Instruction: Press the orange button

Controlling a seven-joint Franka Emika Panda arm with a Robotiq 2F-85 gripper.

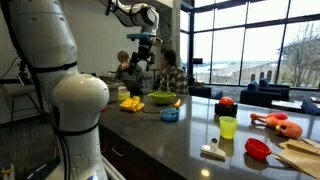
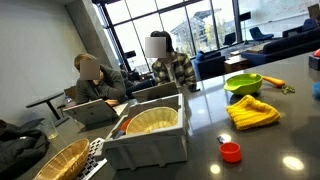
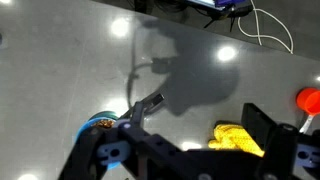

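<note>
1. Nearest the camera in an exterior view stands the robot's white arm [image 1: 60, 95], well off to the picture's left of the yellow-green cup [image 1: 228, 127].
2. In front of the cup, on the dark desk [image 1: 190, 140], lie a small white object [image 1: 212, 151] and a flat red bowl [image 1: 258, 149]. A flat brown object lies at the picture's right edge.
3. Beside the cup, toward that same edge, lies a lumpy orange toy [image 1: 277, 123].
4. The orange button [image 1: 226, 101] sits just behind the cup, apart from it, with nothing touching it.
5. Farther back and to the picture's left of the cup are a blue object [image 1: 170, 114], a green bowl [image 1: 160, 98] and a yellow cloth [image 1: 131, 103].
6. The tool [image 1: 143, 62] hangs high over the desk near the green bowl, well apart from the cup and the button. In the wrist view its fingers [image 3: 150, 102] are spread wide, with nothing between them.
7. Beyond it, two people [image 1: 170, 72] sit.
</note>
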